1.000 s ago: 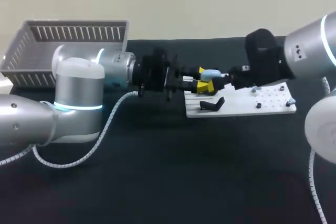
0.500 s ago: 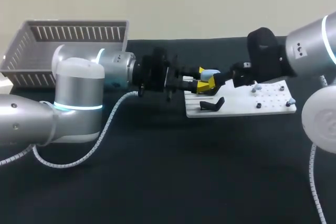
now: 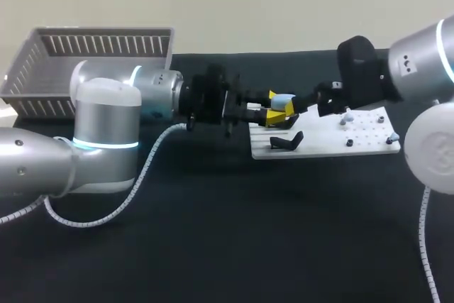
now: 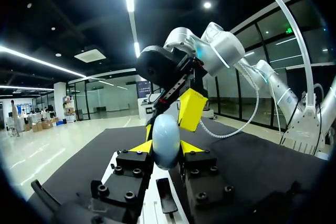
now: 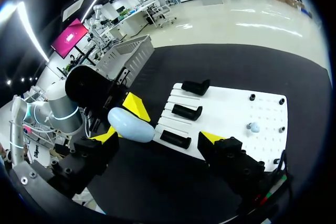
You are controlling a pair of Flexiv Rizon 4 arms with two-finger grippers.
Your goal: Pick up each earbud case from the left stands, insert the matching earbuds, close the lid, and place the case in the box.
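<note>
A light blue oval earbud case (image 3: 284, 99) is held above the left end of the white board (image 3: 326, 143), with my left gripper (image 3: 277, 109) shut on it. In the left wrist view the case (image 4: 165, 139) sits between the two yellow tips of the left gripper (image 4: 166, 149). My right gripper (image 3: 303, 103) hangs just right of the case, open and holding nothing. Seen from the right wrist, the case (image 5: 129, 124) lies close to one finger of the open right gripper (image 5: 160, 136). A small blue earbud (image 5: 254, 127) rests on the board's pegged part.
Three black stands (image 5: 187, 112) sit in a row on the white board (image 5: 262, 114), under and beside the held case. A grey slatted basket (image 3: 99, 51) stands at the table's back left. Dark tabletop (image 3: 227, 232) stretches in front of the board.
My right arm has drawn back to the right, away from the case. The left arm and the case have stayed where they were.
</note>
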